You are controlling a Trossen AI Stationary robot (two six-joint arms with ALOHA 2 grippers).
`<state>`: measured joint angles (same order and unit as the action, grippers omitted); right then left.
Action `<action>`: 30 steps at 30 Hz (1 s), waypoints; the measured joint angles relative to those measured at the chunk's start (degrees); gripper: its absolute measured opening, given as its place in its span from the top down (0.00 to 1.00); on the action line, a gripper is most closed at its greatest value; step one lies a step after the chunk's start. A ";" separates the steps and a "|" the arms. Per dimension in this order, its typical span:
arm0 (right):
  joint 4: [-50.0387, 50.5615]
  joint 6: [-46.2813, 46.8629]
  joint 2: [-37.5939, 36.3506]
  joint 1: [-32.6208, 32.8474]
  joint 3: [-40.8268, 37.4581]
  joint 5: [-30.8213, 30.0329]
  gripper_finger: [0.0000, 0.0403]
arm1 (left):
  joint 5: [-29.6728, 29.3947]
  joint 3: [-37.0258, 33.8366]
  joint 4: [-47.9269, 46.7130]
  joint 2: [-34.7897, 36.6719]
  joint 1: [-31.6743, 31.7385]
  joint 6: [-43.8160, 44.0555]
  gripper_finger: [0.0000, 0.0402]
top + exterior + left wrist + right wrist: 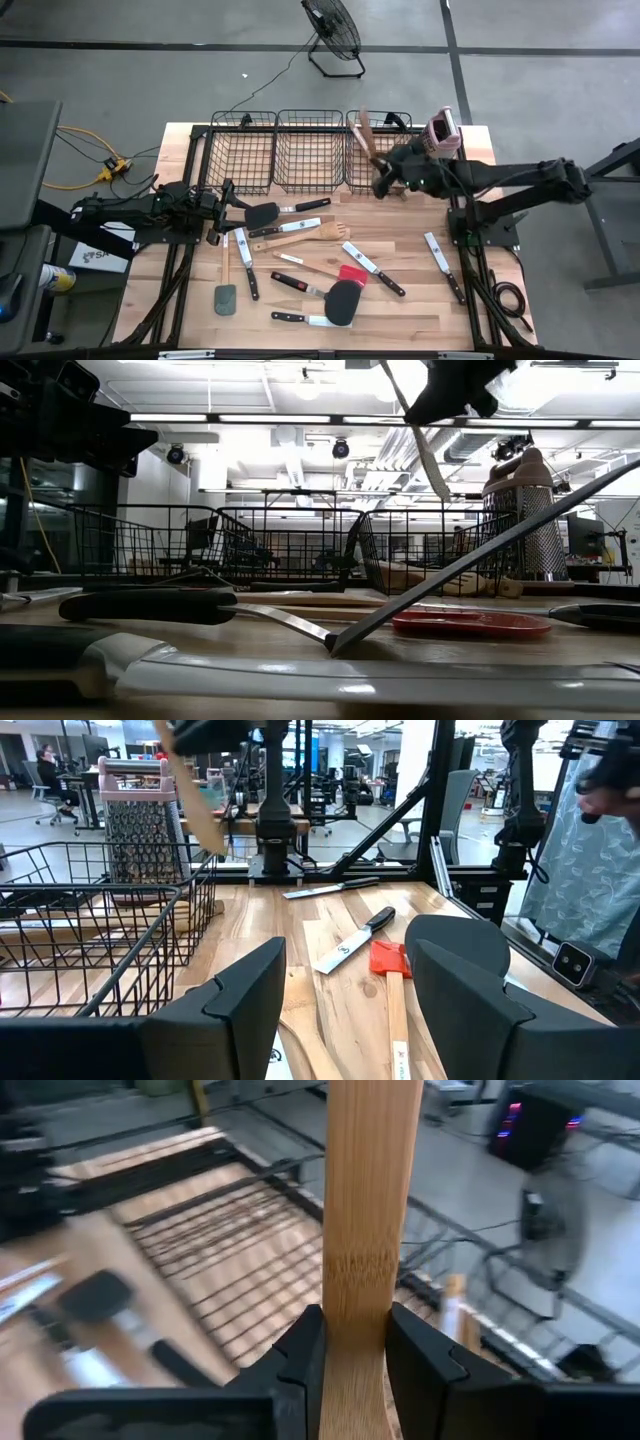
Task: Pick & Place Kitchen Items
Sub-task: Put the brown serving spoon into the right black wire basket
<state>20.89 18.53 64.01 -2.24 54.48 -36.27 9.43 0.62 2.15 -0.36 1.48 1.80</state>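
Bamboo is what your right gripper (352, 1342) has pinched between its fingers: a pale wooden spatula (368, 1210), gripped partway along the handle and carried high over the right-hand wire basket (379, 160), presumably so it clears the rim before the drop. That basket seems to hold one wooden utensil (364, 136) already, though the arm hides part of it; the middle basket (310, 152) and left basket (243, 152) look empty. Your left gripper (226, 203) hovers at the table's left side, fingers spread and holding nothing, just beside a black spatula (262, 214), well placed for the next pick. Knives, wooden spoons and a red-headed spatula (351, 273) lie scattered on the table (415, 300). Keep the spatula clear of the box grater (442, 131) standing beside that basket.
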 joint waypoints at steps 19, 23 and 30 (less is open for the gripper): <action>3.28 -6.55 8.17 -18.27 0.00 7.25 0.80 | 0.00 0.00 0.00 0.00 0.02 0.00 0.47; 4.20 -5.45 10.31 -20.81 0.00 12.34 0.81 | 0.02 0.00 0.00 0.00 0.01 0.00 0.47; 4.58 -3.79 14.17 -25.63 0.00 19.16 0.80 | 0.01 0.00 0.00 0.02 0.01 0.00 0.47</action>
<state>25.47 14.74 78.18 -27.88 54.48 -17.11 9.44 0.62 2.15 -0.34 1.48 1.80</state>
